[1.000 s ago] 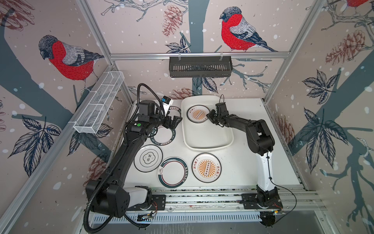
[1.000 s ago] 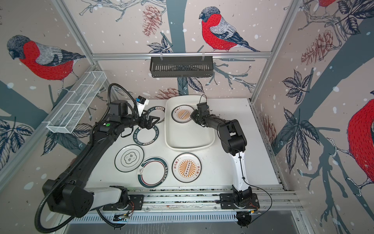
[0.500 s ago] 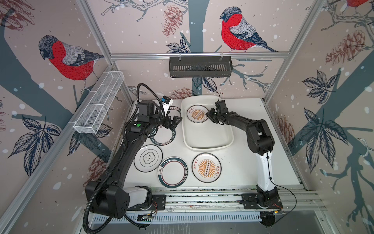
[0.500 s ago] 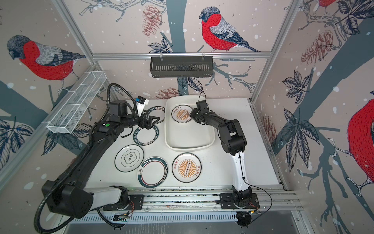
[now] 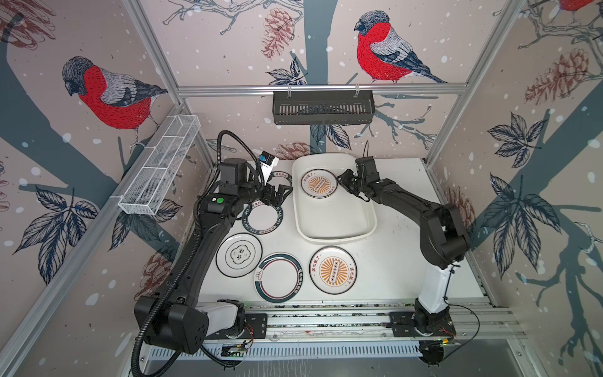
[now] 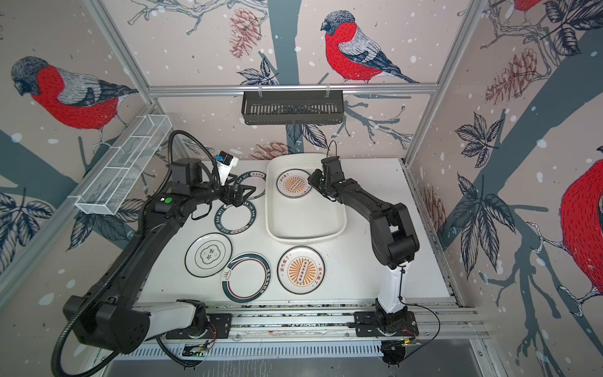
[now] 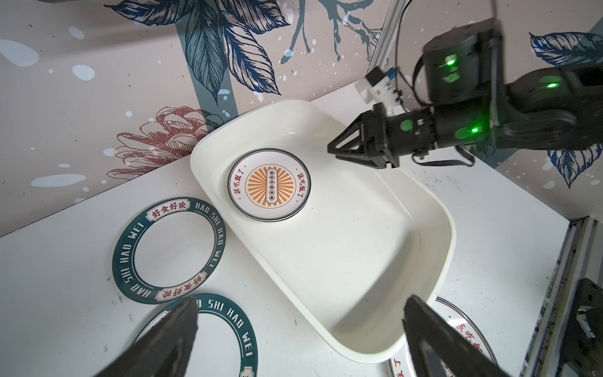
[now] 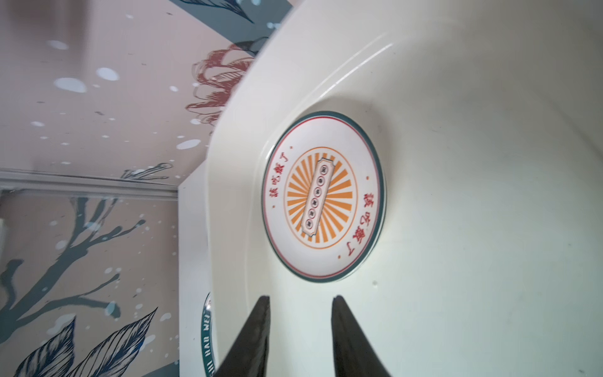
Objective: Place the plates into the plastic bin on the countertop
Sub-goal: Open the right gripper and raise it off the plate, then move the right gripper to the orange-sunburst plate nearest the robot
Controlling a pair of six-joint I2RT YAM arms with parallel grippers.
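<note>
The white plastic bin (image 5: 332, 236) stands at the back of the countertop (image 5: 391, 261). One orange sunburst plate (image 5: 319, 183) lies flat in its far end, also seen in the wrist views (image 8: 323, 196) (image 7: 269, 184). My right gripper (image 5: 341, 181) (image 8: 300, 298) hovers just beside that plate, open by a narrow gap with nothing between the fingers. My left gripper (image 5: 282, 192) (image 7: 300, 313) stands wide open and empty above two teal lettered plates (image 5: 263, 217) (image 5: 280, 176), left of the bin. Nearer the front lie a quatrefoil plate (image 5: 239, 256), a teal-ringed plate (image 5: 278, 277) and a second sunburst plate (image 5: 332, 269).
A black slotted basket (image 5: 323, 109) hangs on the back wall and a white wire-mesh tray (image 5: 160, 169) on the left wall. Aluminium rails (image 5: 326, 318) run along the front edge. Bare countertop lies right of the bin.
My right gripper has edged slightly towards the back wall beside the sunburst plate. That plate and the other plates have not moved; the left arm has shifted slightly.
</note>
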